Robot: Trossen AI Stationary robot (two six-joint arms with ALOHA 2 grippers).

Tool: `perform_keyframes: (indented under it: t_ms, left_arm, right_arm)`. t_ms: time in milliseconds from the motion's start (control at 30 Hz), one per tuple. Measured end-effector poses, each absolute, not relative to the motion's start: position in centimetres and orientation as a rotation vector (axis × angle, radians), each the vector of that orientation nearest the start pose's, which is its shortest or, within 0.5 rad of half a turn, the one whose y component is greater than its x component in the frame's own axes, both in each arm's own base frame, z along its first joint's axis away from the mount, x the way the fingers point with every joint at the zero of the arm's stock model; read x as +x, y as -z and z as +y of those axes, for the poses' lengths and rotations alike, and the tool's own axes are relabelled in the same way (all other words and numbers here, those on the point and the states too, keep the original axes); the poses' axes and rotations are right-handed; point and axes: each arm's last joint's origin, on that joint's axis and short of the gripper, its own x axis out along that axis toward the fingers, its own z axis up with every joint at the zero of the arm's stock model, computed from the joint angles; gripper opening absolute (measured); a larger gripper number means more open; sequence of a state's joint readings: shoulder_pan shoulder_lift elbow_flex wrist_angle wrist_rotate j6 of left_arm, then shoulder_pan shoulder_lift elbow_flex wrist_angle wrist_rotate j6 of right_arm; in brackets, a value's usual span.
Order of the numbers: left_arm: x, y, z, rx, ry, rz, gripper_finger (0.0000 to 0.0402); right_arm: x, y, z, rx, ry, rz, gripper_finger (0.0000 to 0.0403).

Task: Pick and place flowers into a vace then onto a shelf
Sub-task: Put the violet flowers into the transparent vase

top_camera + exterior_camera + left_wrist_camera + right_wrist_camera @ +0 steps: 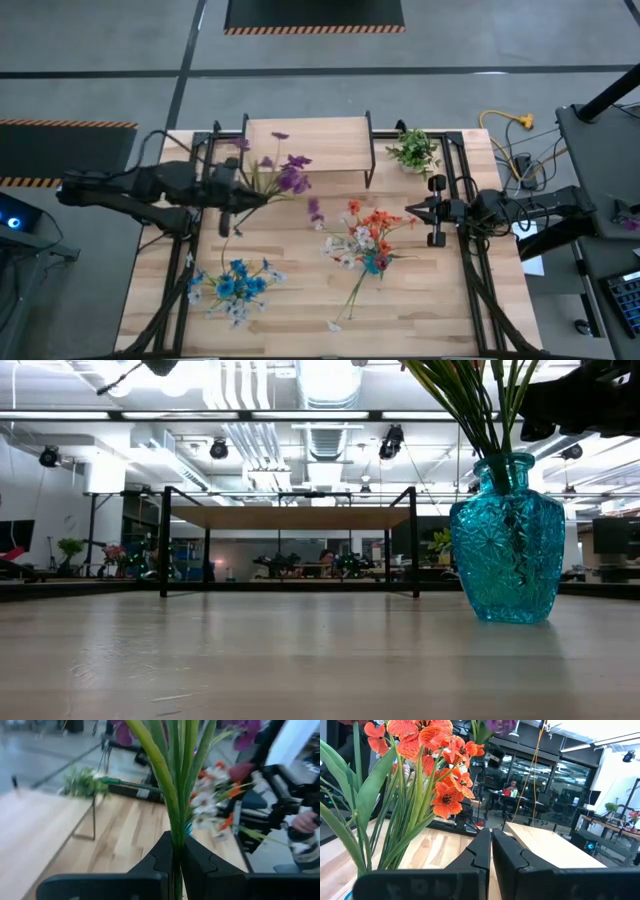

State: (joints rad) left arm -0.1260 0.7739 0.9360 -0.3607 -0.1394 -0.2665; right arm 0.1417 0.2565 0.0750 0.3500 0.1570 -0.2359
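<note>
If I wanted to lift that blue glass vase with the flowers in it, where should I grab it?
Take the vase by its narrow neck, coming in level from the side. The neck is the slimmest part, with the flared rim above it and the wide belly below, so fingers probably seat there best. Flower stems rise out of the mouth and block a reach from above.

No text, label, brand, number or sign could be read in any of the views, neither on the table, the arms nor in the room behind.
</note>
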Motion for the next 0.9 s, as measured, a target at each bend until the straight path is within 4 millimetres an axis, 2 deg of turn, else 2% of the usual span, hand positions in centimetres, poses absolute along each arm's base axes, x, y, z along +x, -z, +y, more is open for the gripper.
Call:
perform_keyframes:
  t_ms: [233,433,733,900]
  left_arm:
    - [13.8,-37.1,-2.4,-0.175,0.029,0.088,0.0006]
    - [13.3,-34.9,-2.9,-0.183,0.084,0.010,0.0006]
    - [12.1,-31.1,-3.2,-0.343,0.145,-0.077,0.0006]
    - [11.9,-30.1,-3.9,-0.367,0.213,-0.114,0.0006]
  right_arm:
    - [11.1,-20.1,1.1,-0.210,0.035,-0.164,0.0008]
    - [11.1,-20.1,1.1,-0.210,0.035,-0.164,0.0008]
    - [11.1,-20.1,1.1,-0.210,0.035,-0.164,0.0008]
    - [11.1,-20.1,1.1,-0.210,0.035,-0.164,0.0008]
